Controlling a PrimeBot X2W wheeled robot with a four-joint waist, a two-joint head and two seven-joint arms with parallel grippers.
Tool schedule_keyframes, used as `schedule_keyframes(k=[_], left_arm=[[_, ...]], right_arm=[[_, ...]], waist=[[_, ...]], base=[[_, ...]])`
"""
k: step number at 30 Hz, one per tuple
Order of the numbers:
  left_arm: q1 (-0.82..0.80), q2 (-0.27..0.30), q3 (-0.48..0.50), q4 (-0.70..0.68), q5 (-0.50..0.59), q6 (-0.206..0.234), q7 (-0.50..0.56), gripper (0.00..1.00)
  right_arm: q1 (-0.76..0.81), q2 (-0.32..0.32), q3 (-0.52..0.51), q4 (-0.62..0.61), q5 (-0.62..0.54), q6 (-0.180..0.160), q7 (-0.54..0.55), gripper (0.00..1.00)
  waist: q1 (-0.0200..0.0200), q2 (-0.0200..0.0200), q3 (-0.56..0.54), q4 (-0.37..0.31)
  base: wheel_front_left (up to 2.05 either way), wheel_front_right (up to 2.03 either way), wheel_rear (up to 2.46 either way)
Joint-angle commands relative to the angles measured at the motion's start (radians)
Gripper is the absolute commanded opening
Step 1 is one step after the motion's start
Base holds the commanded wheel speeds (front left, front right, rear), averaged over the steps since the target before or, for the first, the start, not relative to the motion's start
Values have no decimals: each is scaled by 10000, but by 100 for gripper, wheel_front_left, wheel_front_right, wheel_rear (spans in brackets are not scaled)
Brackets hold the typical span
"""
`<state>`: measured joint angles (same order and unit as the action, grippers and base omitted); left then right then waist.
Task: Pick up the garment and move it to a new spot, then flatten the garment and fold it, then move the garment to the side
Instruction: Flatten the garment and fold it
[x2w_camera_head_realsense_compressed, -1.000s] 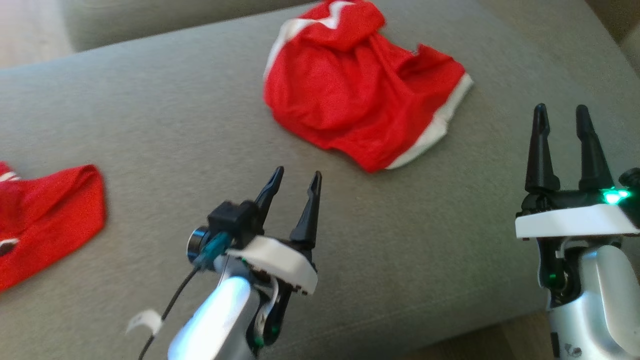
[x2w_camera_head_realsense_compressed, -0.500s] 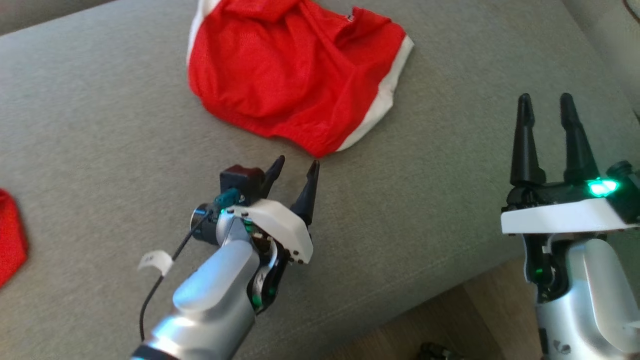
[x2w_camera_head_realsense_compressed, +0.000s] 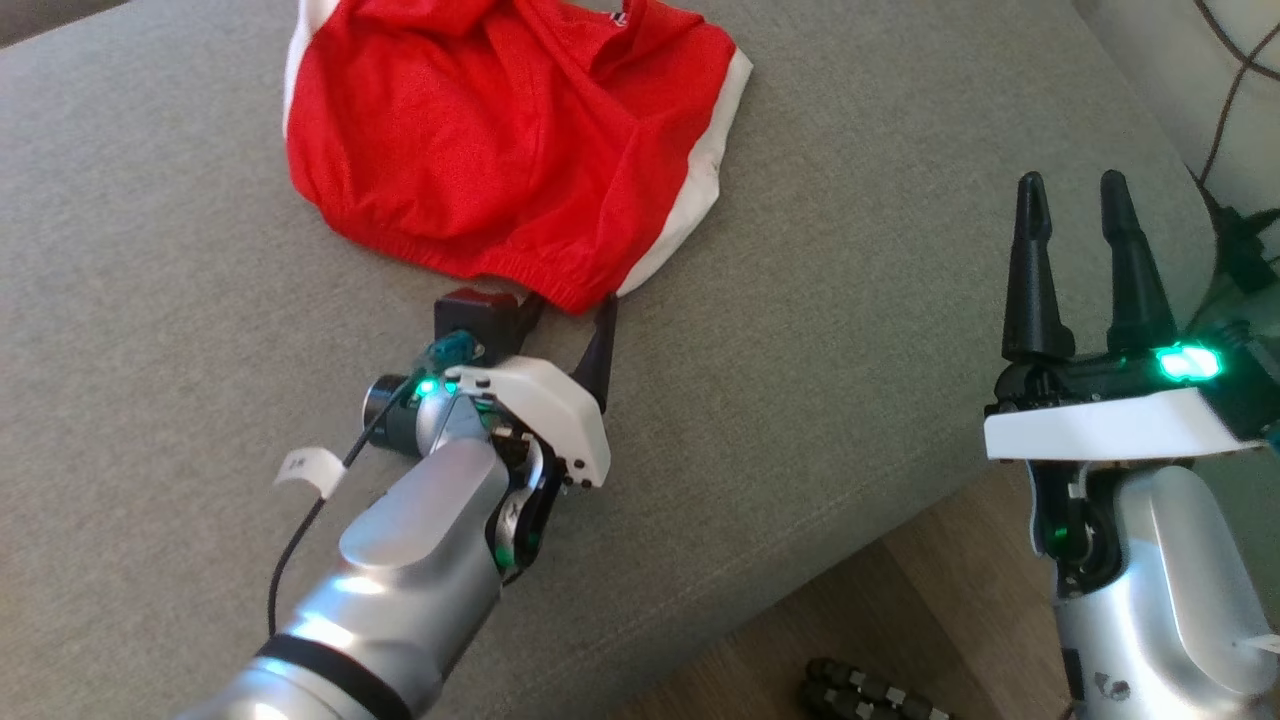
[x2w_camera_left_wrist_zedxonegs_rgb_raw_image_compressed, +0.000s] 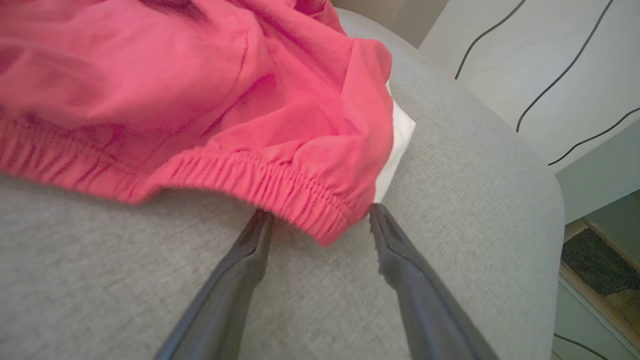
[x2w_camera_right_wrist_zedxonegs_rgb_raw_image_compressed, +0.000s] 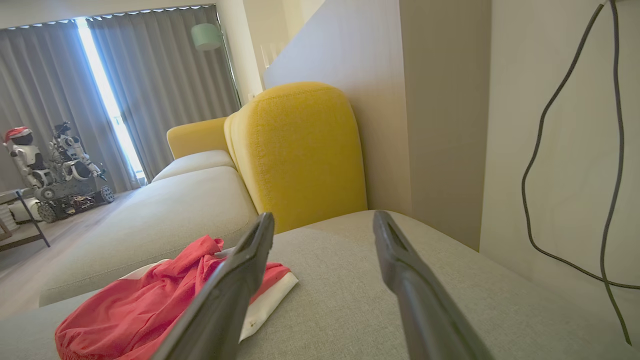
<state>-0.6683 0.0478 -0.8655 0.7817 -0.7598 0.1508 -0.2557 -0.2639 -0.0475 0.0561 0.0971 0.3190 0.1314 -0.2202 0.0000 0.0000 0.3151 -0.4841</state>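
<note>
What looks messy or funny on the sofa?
The red shorts lie in a crumpled heap on the grey sofa cushion, not flat. The cloth is bunched in folds and the stretchy waistband runs wavy along the near edge, right by the open left gripper. Nothing looks torn or spilled.

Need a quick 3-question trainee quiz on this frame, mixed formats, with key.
1. True or false: the left gripper is shut on the red garment.
2. The right gripper is: A) open, apart from the garment; B) shut on its white trim; C) pressing it flat.
3. Fill in: the garment lies crumpled on a grey ____.
Key: 1 false, its jaws stand open at the elastic hem; 2 A; 3 sofa.
</note>
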Motion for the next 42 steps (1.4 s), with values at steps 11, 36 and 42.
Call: schedule_keyframes(k=[11,36,42], left_arm=[[-670,24,267,-614,319,-194,-61,0],[2174,157,3629,-2858,3766,-684,-61,0],[2810,134,4195,-3253,4221,-806,-61,0]], right_arm=[[-331,-29,-144,-257,-6,-7,-247,100],[263,-28,-513,-71,-730,-7,455,100],[398,-28,-549,-5,-744,-7,619,100]], waist=[[0,0,63,451],[0,0,-1901,4170],[0,0,-1859,4328]], base=[[0,0,0],[0,0,0],[0,0,0]])
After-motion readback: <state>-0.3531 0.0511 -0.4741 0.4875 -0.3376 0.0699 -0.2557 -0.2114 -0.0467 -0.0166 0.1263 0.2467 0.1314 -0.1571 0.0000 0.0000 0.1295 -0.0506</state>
